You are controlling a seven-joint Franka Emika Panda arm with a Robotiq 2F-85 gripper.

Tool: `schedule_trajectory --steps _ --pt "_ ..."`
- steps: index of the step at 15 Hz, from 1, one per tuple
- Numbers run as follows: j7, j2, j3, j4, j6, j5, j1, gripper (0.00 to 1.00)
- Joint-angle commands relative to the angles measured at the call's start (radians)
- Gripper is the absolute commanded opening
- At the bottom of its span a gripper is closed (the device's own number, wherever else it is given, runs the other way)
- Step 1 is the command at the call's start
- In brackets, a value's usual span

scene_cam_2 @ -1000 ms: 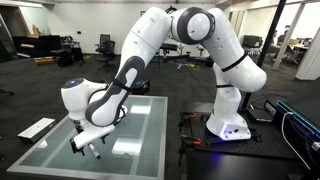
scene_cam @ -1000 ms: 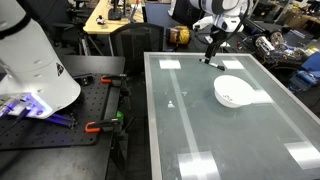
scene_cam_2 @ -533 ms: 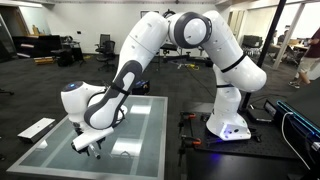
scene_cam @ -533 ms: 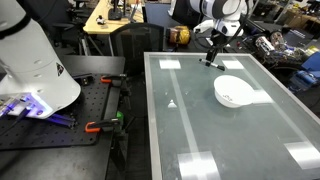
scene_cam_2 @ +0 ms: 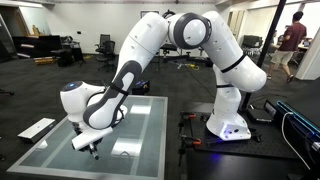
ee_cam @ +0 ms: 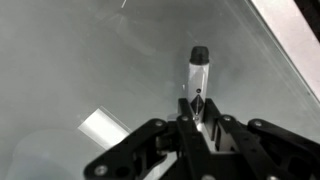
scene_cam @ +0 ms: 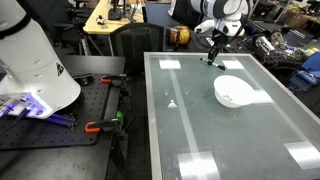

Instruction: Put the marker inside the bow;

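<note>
The marker is white with a dark cap and lies on the glass table at its far end. In the wrist view my gripper is shut on the marker's middle, and the capped end sticks out beyond the fingertips. In both exterior views the gripper reaches down to the tabletop. The white bowl stands empty on the table, a short way nearer the camera than the gripper. Whether the marker is off the glass I cannot tell.
A black bench with clamps runs along one side of the table. My white base stands on it. Desks, chairs and clutter fill the room behind. A person walks in the background.
The jaws have closed from wide open onto the marker. The arm has hardly moved. A person in the background has walked across the room.
</note>
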Motion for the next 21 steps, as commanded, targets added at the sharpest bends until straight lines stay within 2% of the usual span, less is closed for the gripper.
schedule_trajectory --steps 1,8,13,21 --pt "0.013 -0.046 -0.030 -0.020 -0.012 0.007 0.030 0.05" --pt "0.067 -0.160 -0.085 -0.087 -0.047 -0.034 0.069 0.05" --pt "0.184 -0.244 -0.134 -0.150 -0.078 -0.114 0.089 0.05" --pt "0.415 -0.329 -0.153 -0.226 -0.168 -0.246 0.058 0.05"
